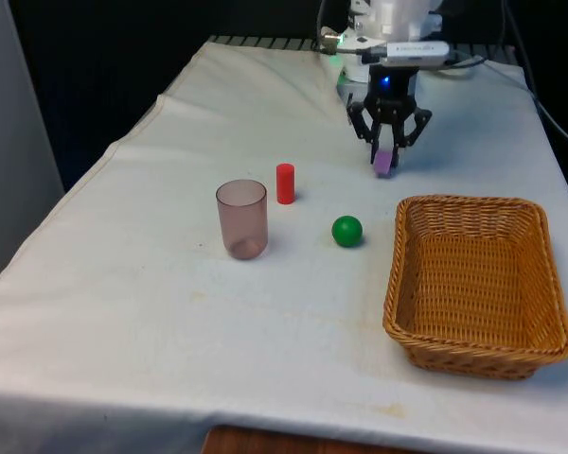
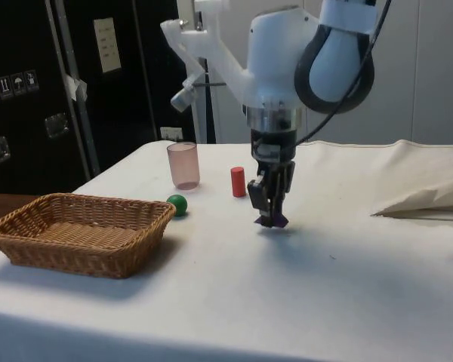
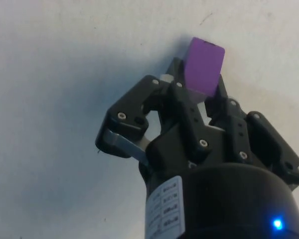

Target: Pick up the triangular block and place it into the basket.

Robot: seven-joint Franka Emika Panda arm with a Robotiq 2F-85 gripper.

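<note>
Progress stage: grasp done, transfer pending. Gripper (image 1: 386,156) clamping the purple triangular block (image 1: 384,163) between its two fingers (image 3: 175,88), with the block's flat purple face protruding past the fingertips in the wrist view. Hanging just over the white cloth (image 1: 265,331) in the side view, block (image 2: 272,221) at or barely off the surface, a faint shadow lying directly beneath; whether any contact with the cloth remains, impossible to judge from these views.

Taking the front view as a clock face centred on the green ball (image 1: 346,231): block and gripper sitting at about 1 o'clock, near; wicker basket (image 1: 412,284) lying at about 4 o'clock, its near-left rim just beside the ball; red cylinder (image 1: 285,183) standing upright at about 10 o'clock; translucent pink cup (image 1: 242,219) standing upright at about 9 o'clock, farther out. Basket interior holding nothing as far as the front and side views reveal.

Remaining, as a judgement: raising the block well above the rim height, carrying it from the gripper's present spot toward roughly 5 o'clock as seen from the front, over the basket's wall (image 2: 98,256), then releasing inside. Passing beside rather than over the ball, so little risk of disturbing it; main hazard being the block catching the woven rim if lifted too little.
</note>
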